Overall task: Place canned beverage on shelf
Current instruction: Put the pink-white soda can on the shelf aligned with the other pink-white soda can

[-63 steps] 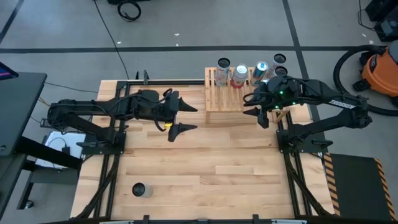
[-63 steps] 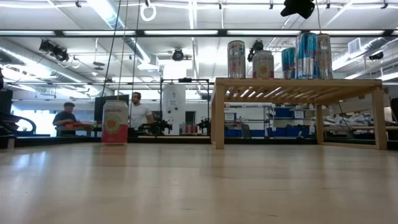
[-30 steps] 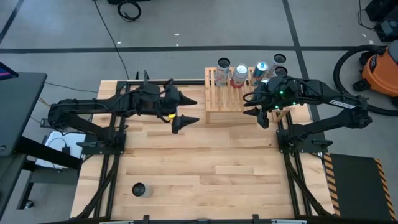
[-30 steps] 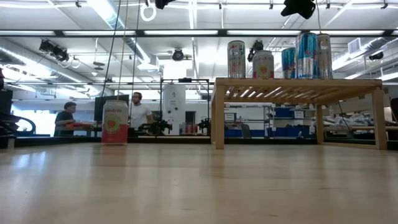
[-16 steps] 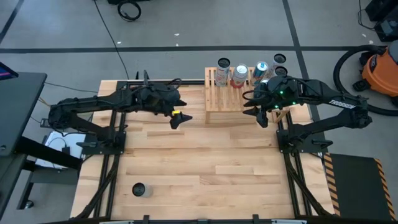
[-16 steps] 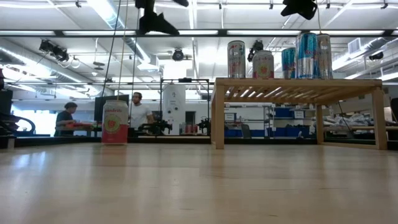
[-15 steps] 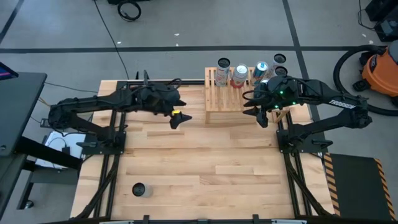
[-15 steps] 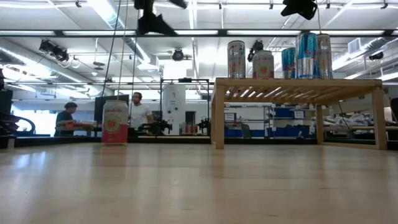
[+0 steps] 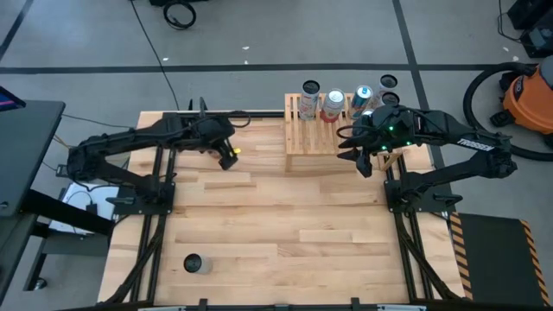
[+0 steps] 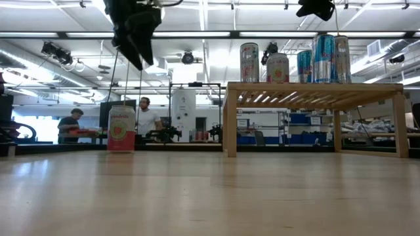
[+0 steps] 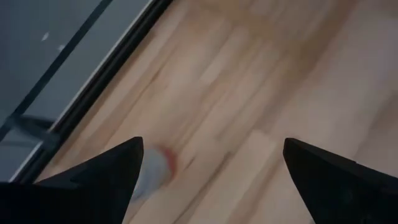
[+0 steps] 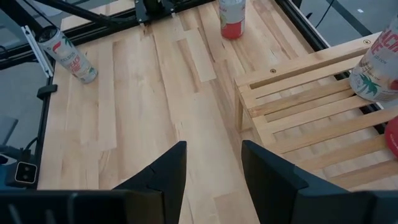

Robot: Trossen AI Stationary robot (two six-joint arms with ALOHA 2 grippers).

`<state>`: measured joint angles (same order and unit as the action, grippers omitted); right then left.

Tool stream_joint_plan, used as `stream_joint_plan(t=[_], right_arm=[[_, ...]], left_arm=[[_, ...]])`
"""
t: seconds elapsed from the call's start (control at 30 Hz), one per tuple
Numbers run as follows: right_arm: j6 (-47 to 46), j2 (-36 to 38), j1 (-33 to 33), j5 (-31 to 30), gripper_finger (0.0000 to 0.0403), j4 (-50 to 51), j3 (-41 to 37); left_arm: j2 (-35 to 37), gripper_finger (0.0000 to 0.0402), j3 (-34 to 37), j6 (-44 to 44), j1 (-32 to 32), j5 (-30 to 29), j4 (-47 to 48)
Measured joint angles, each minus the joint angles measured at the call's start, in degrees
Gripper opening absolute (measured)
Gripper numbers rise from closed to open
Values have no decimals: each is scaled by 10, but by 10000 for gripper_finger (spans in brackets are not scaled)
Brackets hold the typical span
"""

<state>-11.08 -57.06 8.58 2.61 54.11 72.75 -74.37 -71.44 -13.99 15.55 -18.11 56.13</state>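
Observation:
A pink-and-white can (image 10: 121,128) stands upright on the table toward its far left. It also shows in the right wrist view (image 12: 231,15) and, blurred, in the left wrist view (image 11: 155,171). In the high view the left arm hides it. My left gripper (image 10: 138,59) (image 9: 228,158) (image 11: 212,146) is open and empty, pointing down, well above that can. The light-wood slatted shelf (image 9: 311,138) (image 10: 315,88) stands at the far right. My right gripper (image 9: 359,151) (image 12: 214,174) is open and empty, held high at the shelf's right end.
Several cans (image 9: 333,104) (image 10: 277,68) stand upright along the shelf's far side. Another can (image 9: 193,263) (image 12: 69,57) stands near the table's near-left corner. The middle of the table is bare wood. Two people (image 10: 146,118) stand in the room beyond.
My left gripper has swung from pointing toward the shelf to pointing down. It has drawn back toward the table's left and far side and come down over the pink can, staying open. The cans have not moved.

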Motion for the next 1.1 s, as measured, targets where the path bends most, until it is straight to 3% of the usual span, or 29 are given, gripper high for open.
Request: stream_joint_plan(t=[0.37, 0.7, 0.83, 1.1], right_arm=[[-27, 0, 0, -1, 162, 0, 0], [-24, 0, 0, -1, 162, 0, 0], [-23, 0, 0, -2, 162, 0, 0], [-23, 0, 0, -2, 162, 0, 0]], left_arm=[[-5, 389, 0, 18, 91, 13, 45], [-6, 389, 49, 16, 184, 40, 29], [-6, 389, 74, 12, 204, 83, -13], [-7, 389, 123, 11, 218, 90, -44]])
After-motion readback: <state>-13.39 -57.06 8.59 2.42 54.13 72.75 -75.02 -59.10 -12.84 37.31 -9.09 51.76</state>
